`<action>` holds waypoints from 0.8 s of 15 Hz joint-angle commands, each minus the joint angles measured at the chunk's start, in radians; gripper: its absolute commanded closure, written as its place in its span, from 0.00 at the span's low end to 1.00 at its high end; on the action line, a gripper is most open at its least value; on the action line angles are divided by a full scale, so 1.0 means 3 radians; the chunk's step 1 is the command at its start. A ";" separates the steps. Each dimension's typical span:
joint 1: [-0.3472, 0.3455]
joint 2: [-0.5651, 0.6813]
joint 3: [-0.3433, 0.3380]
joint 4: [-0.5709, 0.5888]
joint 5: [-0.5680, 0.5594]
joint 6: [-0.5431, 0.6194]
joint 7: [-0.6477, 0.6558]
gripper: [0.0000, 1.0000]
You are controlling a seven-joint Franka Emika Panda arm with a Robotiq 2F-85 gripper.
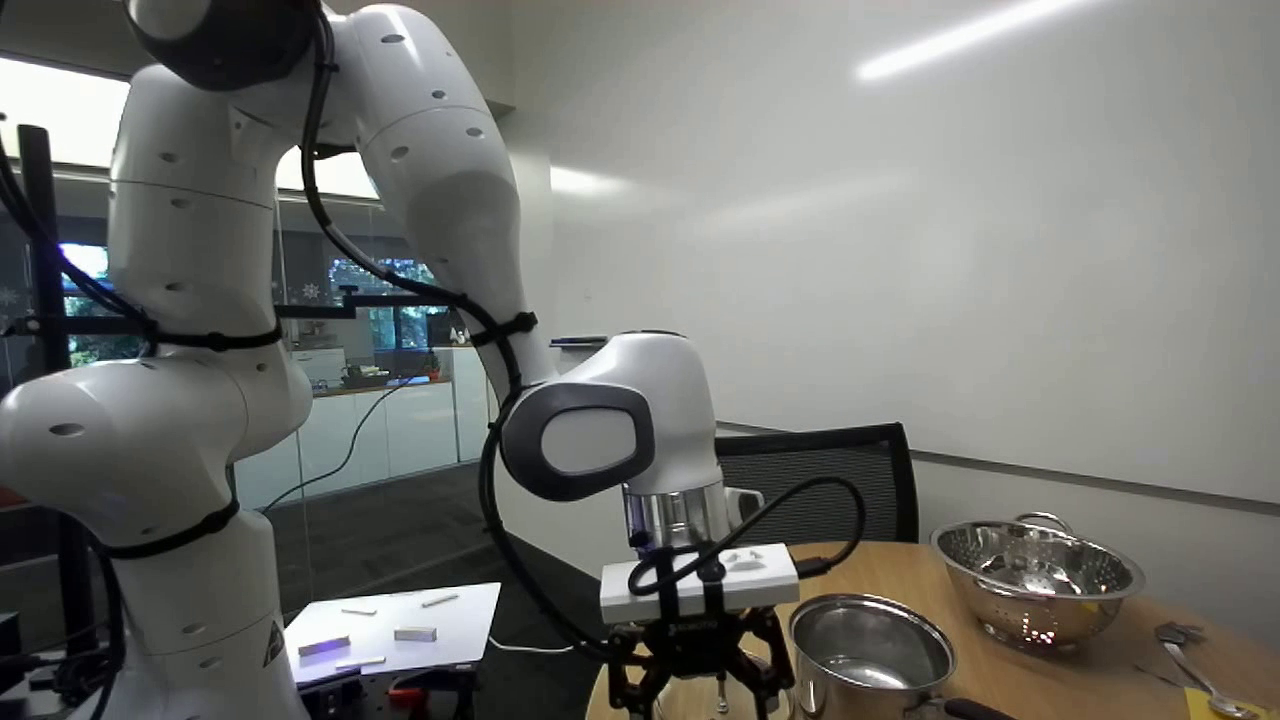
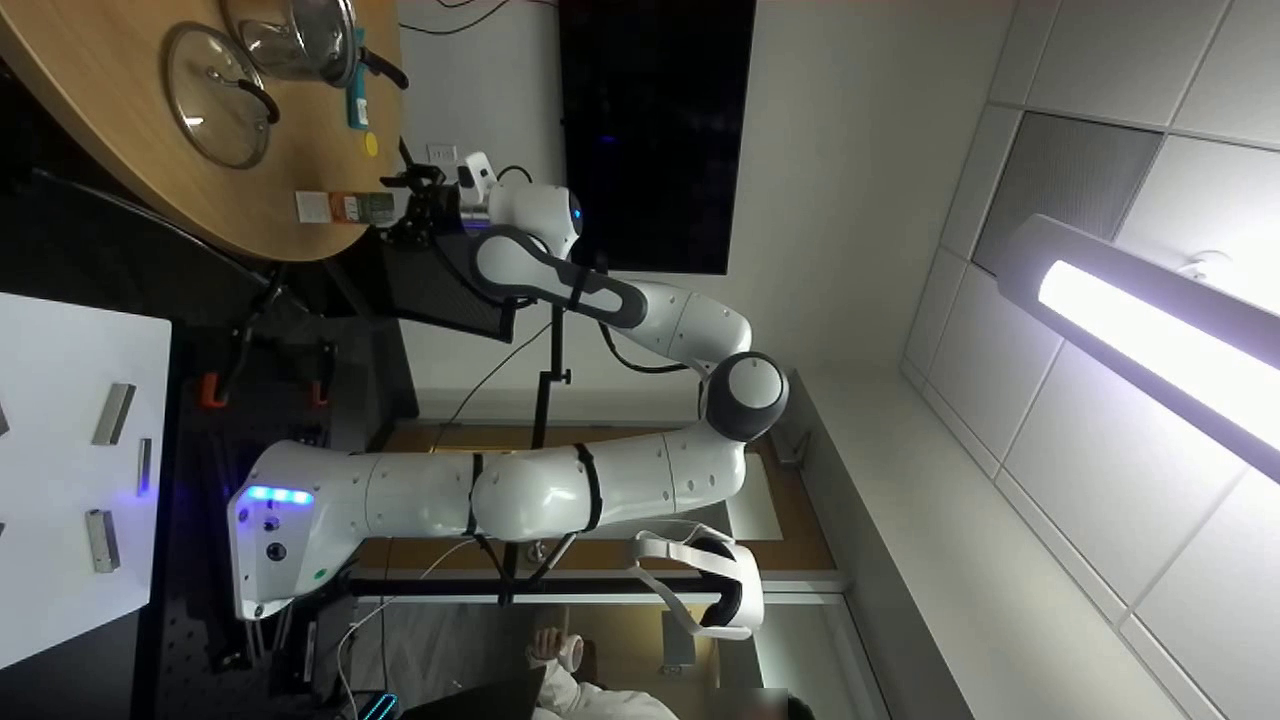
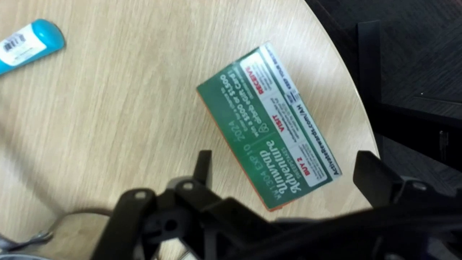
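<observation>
Well left of the claw [image 3: 284,164] in the wrist view lies a turquoise, white-labelled item [image 3: 30,47], only part of it in sight, while the claw itself hangs with fingers spread wide and nothing in its grip. And there it is, the green box [image 3: 269,126], on the worktop [image 3: 137,90] below, showing between and ahead of the fingertips, its long axis aslant to the line joining them, far end angled leftward! Just right of the box, the worktop's curved edge runs down to the right-hand fingertip.
</observation>
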 commanded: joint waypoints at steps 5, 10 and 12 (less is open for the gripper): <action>-0.0232 0.0319 0.0212 0.0476 0.0789 -0.0905 -0.1041 0.00; -0.0216 0.0440 0.0127 0.0848 0.0721 -0.1304 -0.1072 0.00; -0.0217 0.0421 0.0126 0.0768 0.0718 -0.1202 -0.1048 0.00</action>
